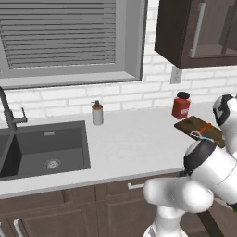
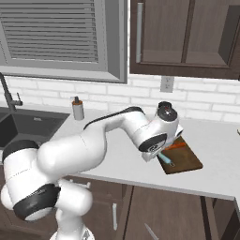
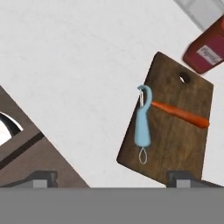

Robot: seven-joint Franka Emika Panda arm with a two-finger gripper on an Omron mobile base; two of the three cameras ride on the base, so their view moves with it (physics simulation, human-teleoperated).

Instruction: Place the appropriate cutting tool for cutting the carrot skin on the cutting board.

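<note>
Lying on the cutting board [image 3: 175, 131] beside the carrot [image 3: 181, 113], the peeler [image 3: 142, 122] looked placed; gripper [image 3: 111, 177] fingers spread, empty; retreat seemed next.

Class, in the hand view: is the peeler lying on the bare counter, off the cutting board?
No, the peeler rests on the cutting board.

The cutting board [image 3: 175, 131] looks like dark brown wood with visible grain and a matt face. The peeler [image 3: 142, 124] reads as smooth pale-blue plastic. The counter [image 3: 78, 65] is a matt, faintly speckled white. The red jar [image 1: 181, 106] looks slightly glossy.
</note>
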